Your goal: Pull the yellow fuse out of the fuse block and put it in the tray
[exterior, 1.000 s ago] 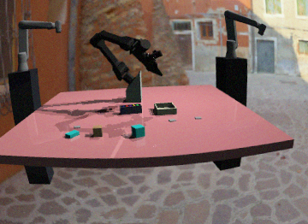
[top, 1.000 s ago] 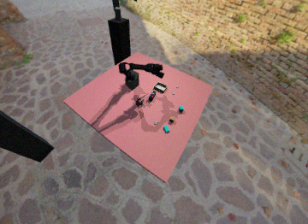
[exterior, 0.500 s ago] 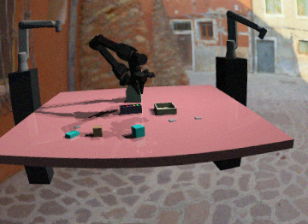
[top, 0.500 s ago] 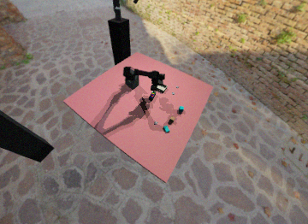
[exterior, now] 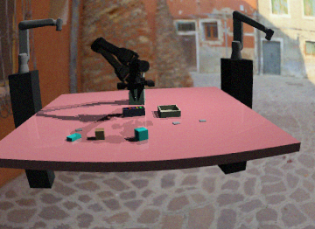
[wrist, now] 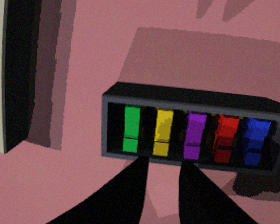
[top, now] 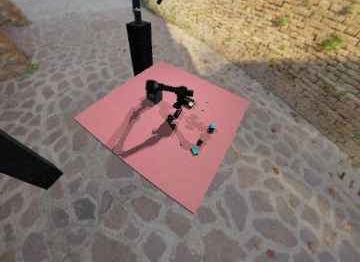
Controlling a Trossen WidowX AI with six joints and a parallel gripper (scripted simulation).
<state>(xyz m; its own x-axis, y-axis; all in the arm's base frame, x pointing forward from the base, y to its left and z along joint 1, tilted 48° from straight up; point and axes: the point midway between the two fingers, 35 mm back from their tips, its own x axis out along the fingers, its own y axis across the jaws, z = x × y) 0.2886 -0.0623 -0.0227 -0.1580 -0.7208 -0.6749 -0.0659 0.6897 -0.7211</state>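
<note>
Yellow fuse [wrist: 163, 132], seated in the fuse block [top: 178, 113] [exterior: 133, 112], just up-frame of the gripper [top: 176, 106] [exterior: 136, 98] [wrist: 164, 167] in the wrist view.

The black fingertips stand a little apart at lower centre of the wrist view, with nothing between them. From their gap, the yellow fuse lies towards the top of the frame and very slightly left; its long side runs nearly up and down the picture. The fingers stand left and right, so they look suited to pinching its narrow width once moved over it. The green fuse [wrist: 131, 129] is just left and the purple fuse [wrist: 195, 135] just right, so lowering probably needs careful centring. Further out, the tray [top: 190, 104] [exterior: 169, 114] [wrist: 17, 75] fills the upper left edge.
</note>
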